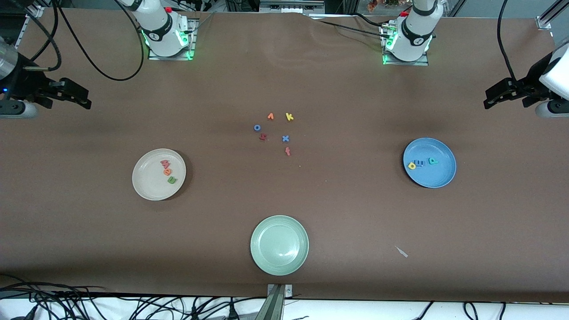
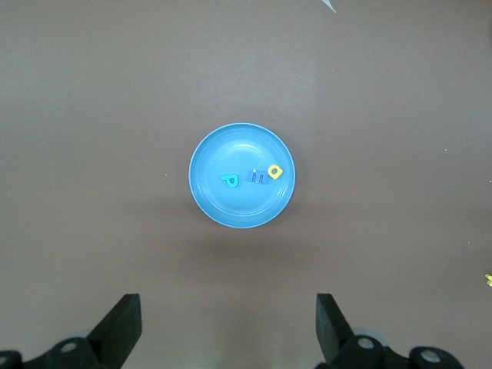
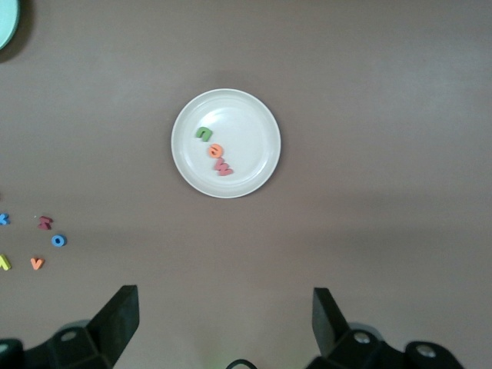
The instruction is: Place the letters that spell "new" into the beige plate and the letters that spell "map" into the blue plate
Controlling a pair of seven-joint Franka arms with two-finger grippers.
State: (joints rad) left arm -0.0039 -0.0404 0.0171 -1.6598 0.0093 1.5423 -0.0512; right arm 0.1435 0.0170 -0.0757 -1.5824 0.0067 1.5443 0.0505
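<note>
left gripper (image 2: 228, 327) hovering wide open, empty, above blue plate (image 2: 207, 196) | p-m-a row (image 2: 257, 177) lying crosswise to its fingers | right gripper (image 3: 224, 323) hovering wide open, empty, above beige plate (image 3: 257, 127) | n-e-w row (image 3: 214, 151) running diagonally

Even overhead light, soft shadows beside plates, mild glare, all views sharp.
</note>
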